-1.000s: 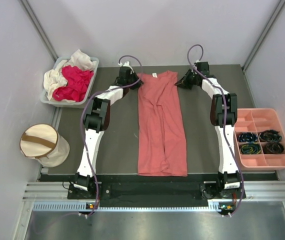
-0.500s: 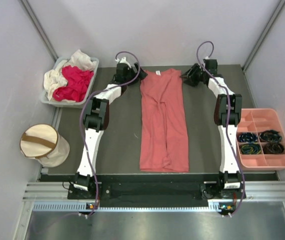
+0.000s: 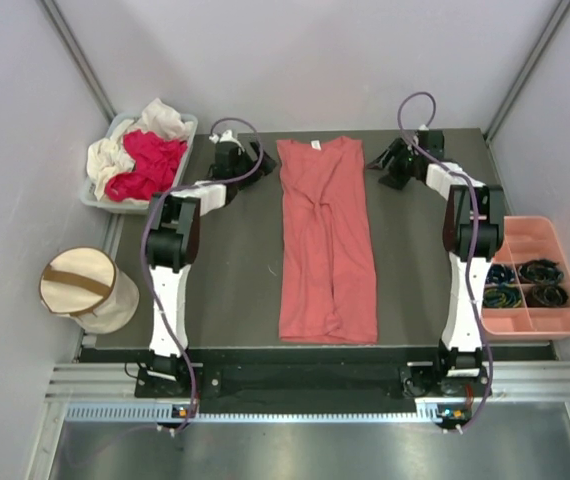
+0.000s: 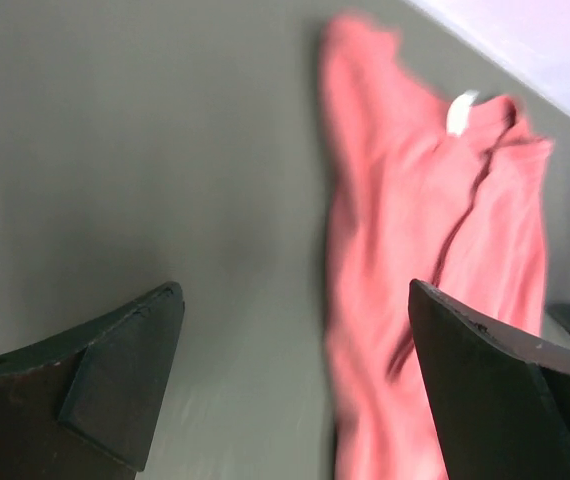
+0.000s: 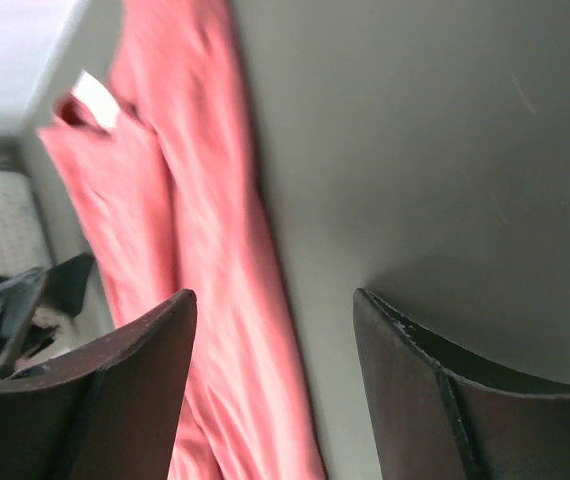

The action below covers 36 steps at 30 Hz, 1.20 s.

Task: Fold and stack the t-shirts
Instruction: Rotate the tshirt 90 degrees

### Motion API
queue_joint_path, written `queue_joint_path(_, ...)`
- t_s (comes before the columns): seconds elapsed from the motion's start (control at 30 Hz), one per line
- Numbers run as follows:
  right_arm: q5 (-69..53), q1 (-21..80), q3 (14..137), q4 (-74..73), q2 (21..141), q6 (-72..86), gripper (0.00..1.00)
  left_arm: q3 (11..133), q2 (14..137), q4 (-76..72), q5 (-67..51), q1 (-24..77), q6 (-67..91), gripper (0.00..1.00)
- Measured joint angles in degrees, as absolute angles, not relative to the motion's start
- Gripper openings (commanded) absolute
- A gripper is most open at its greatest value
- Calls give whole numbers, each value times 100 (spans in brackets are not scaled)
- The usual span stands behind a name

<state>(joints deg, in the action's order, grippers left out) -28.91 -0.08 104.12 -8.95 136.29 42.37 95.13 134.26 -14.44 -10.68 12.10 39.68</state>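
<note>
A large salmon-pink t-shirt (image 3: 327, 245) lies folded lengthwise into a long strip down the middle of the table, its white neck label (image 3: 315, 146) at the far end. My left gripper (image 3: 257, 162) hangs just left of the collar, open and holding nothing. In the left wrist view, the shirt (image 4: 425, 250) lies to the right, with mostly bare table between the spread fingers of the gripper (image 4: 295, 288). My right gripper (image 3: 375, 162) hovers right of the collar, open and apart from the cloth. The right wrist view shows its gripper (image 5: 273, 295) over the shirt's edge (image 5: 195, 200). A magenta-red t-shirt (image 3: 150, 165) and a cream-white t-shirt (image 3: 110, 155) are heaped at back left.
The heaped shirts sit in a grey bin (image 3: 187, 130) at the back left corner. A cream drum-shaped fabric bin (image 3: 85, 290) stands off the table's left side. A salmon-pink compartment tray (image 3: 525, 240) with dark coiled items sits at the right edge.
Both grippers went from shut on the shirt's collar end to open, letting the cloth go, and drew outward to either side. The shirt ended up slightly farther back and right.
</note>
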Motion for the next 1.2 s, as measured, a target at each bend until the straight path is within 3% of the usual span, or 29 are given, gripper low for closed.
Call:
queue_joint_path(0.3, -1881, 305, 7743, -1291, 11587, 3824, 65, 6838, 11382, -1083, 220, 1726, 4211, 99)
queue_joint_path(0.67, -886, 1712, 4781, -1514, 8930, 3623, 65, 4134, 9030, -639, 1356, 3291, 4525, 99)
queue_joint_path(0.97, 158, 3002, 4440, -1957, 7596, 3253, 62, 2790, 7623, -585, 1898, 3638, 4858, 99)
queue_joint_path(1.2, 921, 3852, 4976, -2235, 7881, 2882, 54, 2845, 7708, -558, 2086, 3795, 4853, 99)
